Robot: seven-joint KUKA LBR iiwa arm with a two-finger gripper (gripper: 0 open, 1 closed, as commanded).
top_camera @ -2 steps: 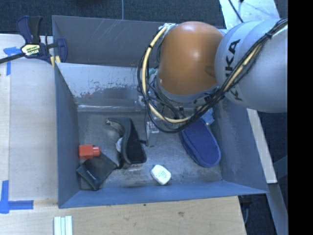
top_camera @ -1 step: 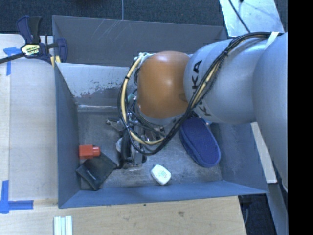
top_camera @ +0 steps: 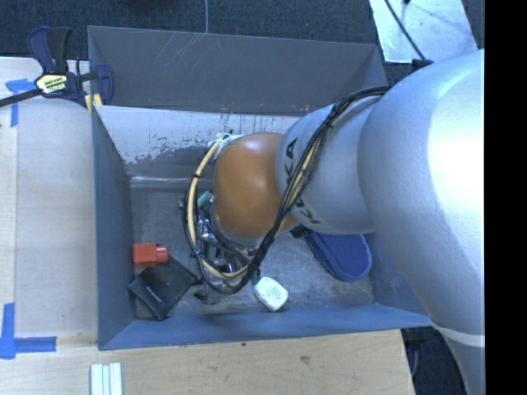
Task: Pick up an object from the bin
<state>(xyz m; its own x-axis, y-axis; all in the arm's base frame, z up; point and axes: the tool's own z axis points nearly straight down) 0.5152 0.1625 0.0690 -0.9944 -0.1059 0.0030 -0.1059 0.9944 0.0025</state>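
My gripper (top_camera: 216,262) is low in the front middle of the bin, mostly hidden under the arm's orange cover and cables. Just left of it lies a flat black pouch-like thing (top_camera: 161,290) in the front left corner. A small orange-red block (top_camera: 150,255) sits right behind that black thing. A small white rounded thing (top_camera: 271,294) rests on the floor just right of the gripper, near the front wall. Whether anything sits in the gripper is hidden.
A blue rounded flat thing (top_camera: 342,254) lies at the right side, partly under the arm. The arm and its orange cover hang over the bin's middle and right. The back left floor shows bare scuffed metal.
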